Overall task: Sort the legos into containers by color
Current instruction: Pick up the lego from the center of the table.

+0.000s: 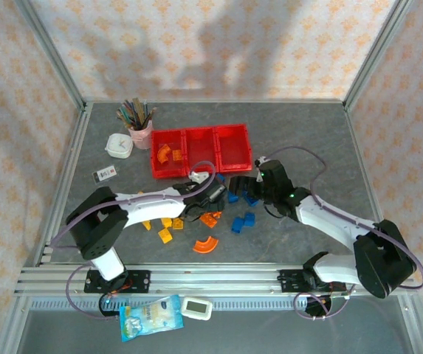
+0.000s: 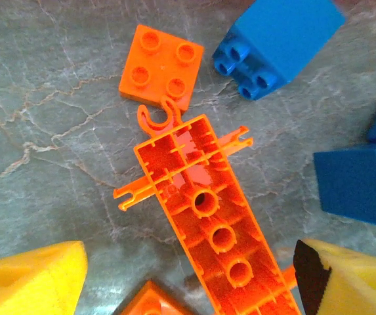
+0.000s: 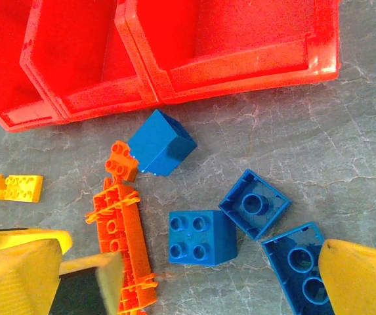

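The containers (image 1: 200, 174), three joined red bins, stand at the back; the left one holds orange pieces (image 1: 165, 153). Legos lie scattered in front of them. My left gripper (image 2: 191, 282) is open low over the table, its yellow fingers (image 2: 30, 279) either side of a long orange piece (image 2: 207, 223) lying underside up, without touching it. An orange square brick (image 2: 161, 65) and blue bricks (image 2: 276, 39) lie just beyond. My right gripper (image 3: 188, 282) is open above several blue bricks (image 3: 201, 236), near the bins' front wall (image 3: 227, 59). Both grippers (image 1: 205, 200) (image 1: 259, 188) sit close together.
Yellow bricks (image 1: 165, 236) and an orange arch (image 1: 206, 245) lie nearer the front edge. A pink cup of pencils (image 1: 141, 133), a small white box (image 1: 119, 145) and a small card (image 1: 105, 174) sit at the back left. Metal frame posts line the table's sides.
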Robot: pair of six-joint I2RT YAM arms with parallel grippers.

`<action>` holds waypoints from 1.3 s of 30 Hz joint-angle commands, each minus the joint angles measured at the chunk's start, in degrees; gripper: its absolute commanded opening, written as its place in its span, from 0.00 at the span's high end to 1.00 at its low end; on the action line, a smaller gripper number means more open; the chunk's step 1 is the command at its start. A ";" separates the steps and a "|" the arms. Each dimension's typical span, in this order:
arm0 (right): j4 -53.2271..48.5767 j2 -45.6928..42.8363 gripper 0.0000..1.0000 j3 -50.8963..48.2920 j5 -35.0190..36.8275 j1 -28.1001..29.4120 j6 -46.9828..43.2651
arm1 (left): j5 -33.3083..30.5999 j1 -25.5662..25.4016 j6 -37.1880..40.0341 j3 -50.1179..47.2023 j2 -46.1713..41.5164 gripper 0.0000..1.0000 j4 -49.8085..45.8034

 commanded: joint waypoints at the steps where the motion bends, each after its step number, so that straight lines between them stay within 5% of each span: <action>1: 0.96 -2.03 0.00 -0.67 1.10 -0.54 -1.18 | -1.98 -0.49 -2.52 2.55 1.84 0.16 0.76; 21: 2.02 -2.00 0.00 -1.78 0.42 -1.24 -1.56 | -5.26 -0.61 -7.20 1.21 4.64 0.31 1.57; 39: 2.30 -1.28 0.00 -1.22 -0.30 -1.25 -1.01 | -3.69 -0.80 -7.00 -1.14 2.43 0.61 4.58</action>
